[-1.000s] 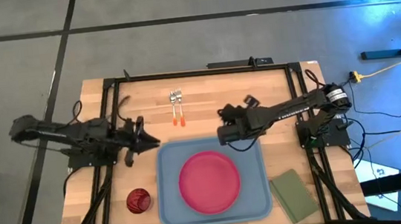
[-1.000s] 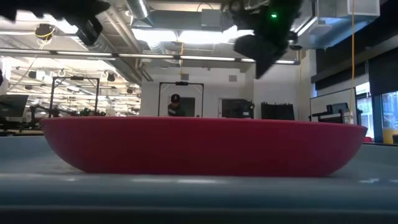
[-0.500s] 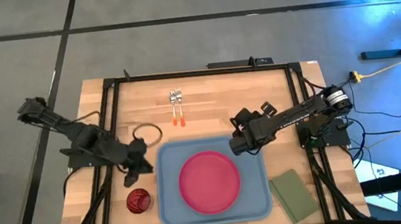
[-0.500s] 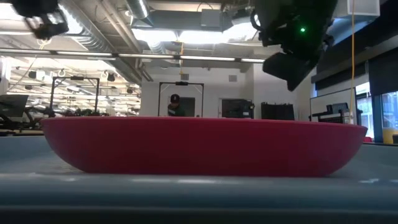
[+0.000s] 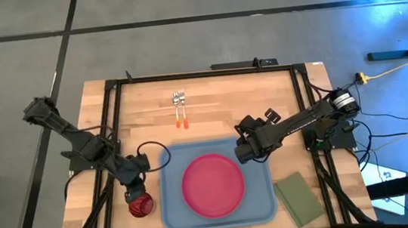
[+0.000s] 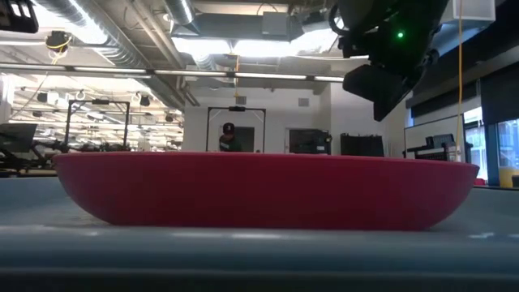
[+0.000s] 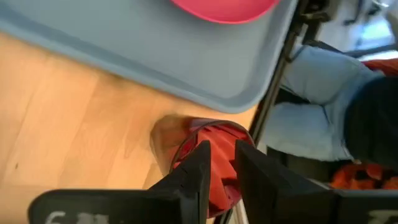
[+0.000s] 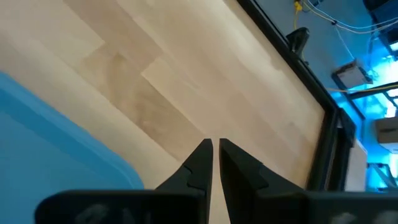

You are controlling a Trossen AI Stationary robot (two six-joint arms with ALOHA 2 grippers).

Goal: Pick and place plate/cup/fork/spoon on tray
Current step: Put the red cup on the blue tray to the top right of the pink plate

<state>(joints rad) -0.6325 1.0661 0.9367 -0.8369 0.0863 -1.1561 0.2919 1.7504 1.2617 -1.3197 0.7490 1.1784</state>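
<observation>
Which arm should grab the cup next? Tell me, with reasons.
Left. The left end effector hangs right above the cup, whose rim shows between its fingers in the left wrist view. The right end effector sits across the tray, past the plate.

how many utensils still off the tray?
2. The fork and the spoon lie side by side on the table beyond the tray, handles toward it; which is which is hard to tell.
</observation>
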